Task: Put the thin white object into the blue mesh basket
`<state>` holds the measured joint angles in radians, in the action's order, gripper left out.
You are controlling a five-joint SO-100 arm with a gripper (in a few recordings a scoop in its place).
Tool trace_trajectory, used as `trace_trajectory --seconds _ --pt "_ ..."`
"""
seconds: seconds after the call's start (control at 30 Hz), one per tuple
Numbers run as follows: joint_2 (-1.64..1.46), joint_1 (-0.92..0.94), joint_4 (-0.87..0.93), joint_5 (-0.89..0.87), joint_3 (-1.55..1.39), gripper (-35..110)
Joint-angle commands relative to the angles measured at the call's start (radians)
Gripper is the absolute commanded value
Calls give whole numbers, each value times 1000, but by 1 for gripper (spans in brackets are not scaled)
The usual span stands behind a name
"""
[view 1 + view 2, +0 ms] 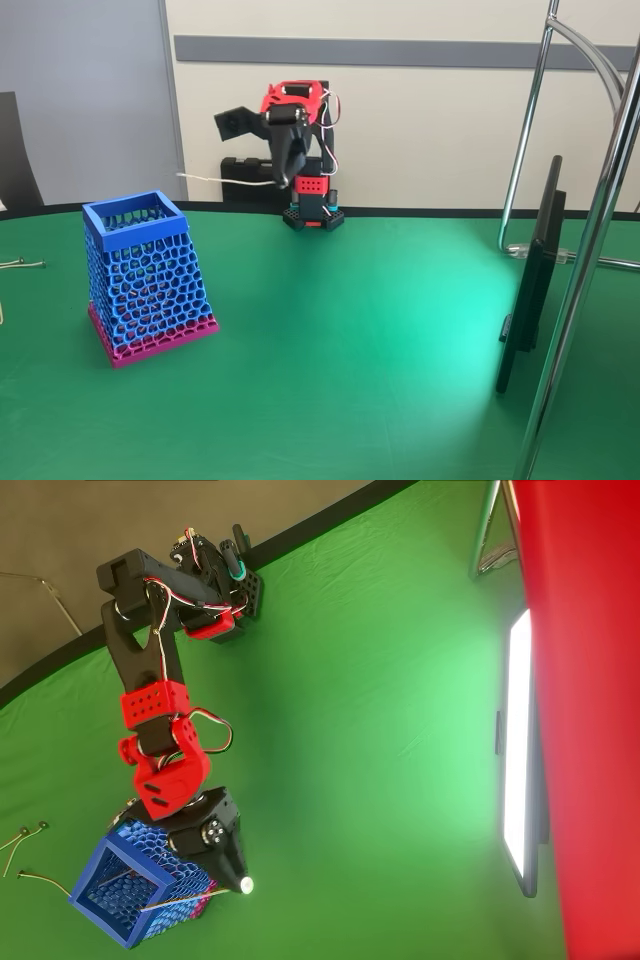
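In the fixed view the arm [295,100] reaches toward the camera from the middle of the table's [350,330] far edge. Its gripper [282,180] points forward, well out in front of the base. The strip [225,181] sticks out from the gripper's tip to the left, nearly level and in the air. The jaws look clenched on its right end, though they are small and dark here. The basket [135,222] stands upright near the table's left edge. It is close beside the gripper, with its open square rim up and its magenta base on the green cloth. Two thin grey wires [20,264] lie at the left edge. A chrome stand [600,200] rises at the right edge.

In the overhead view the arm [150,705] reaches from its base at the table's [350,730] edge at upper left down toward the picture's lower left corner. The gripper [240,883] hangs just beside the basket [100,925], at its right wall. The jaws are pinched together on the right end of the strip [185,900], and a bright spot marks that end. From there the strip runs left and slightly down over the basket's wall and rim, and its free end is above the opening. It is not down inside. The grey wires [25,838] lie on the cloth to the left of the basket, apart from it.
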<state>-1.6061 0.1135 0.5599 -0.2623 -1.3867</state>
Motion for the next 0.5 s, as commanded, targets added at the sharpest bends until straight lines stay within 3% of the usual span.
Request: trace_trajectory --seconds 0.0,0.2,0.47 --pt "26 67 48 -178 141 0" --pt "100 181 132 -405 267 0" --pt "140 268 117 -549 261 0"
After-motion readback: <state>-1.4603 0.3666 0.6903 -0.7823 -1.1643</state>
